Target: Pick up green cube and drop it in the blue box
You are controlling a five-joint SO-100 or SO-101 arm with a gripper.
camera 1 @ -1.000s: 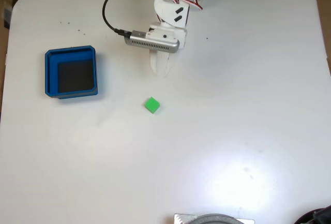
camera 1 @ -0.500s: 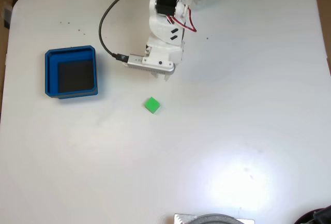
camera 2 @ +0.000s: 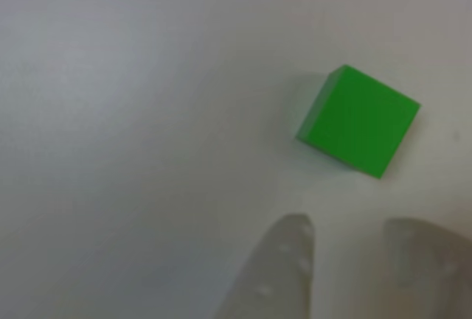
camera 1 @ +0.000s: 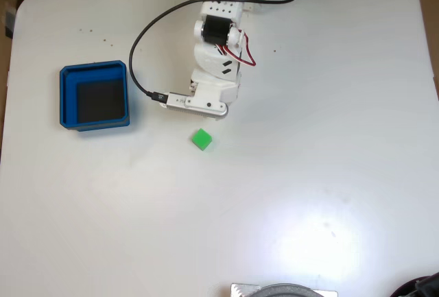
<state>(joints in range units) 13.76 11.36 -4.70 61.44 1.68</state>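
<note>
The end effector (camera 2: 346,249) has moved nearer the green cube (camera 1: 202,139), seemingly open.

No text, label, brand, number or sign can be read anywhere in these pictures.
</note>
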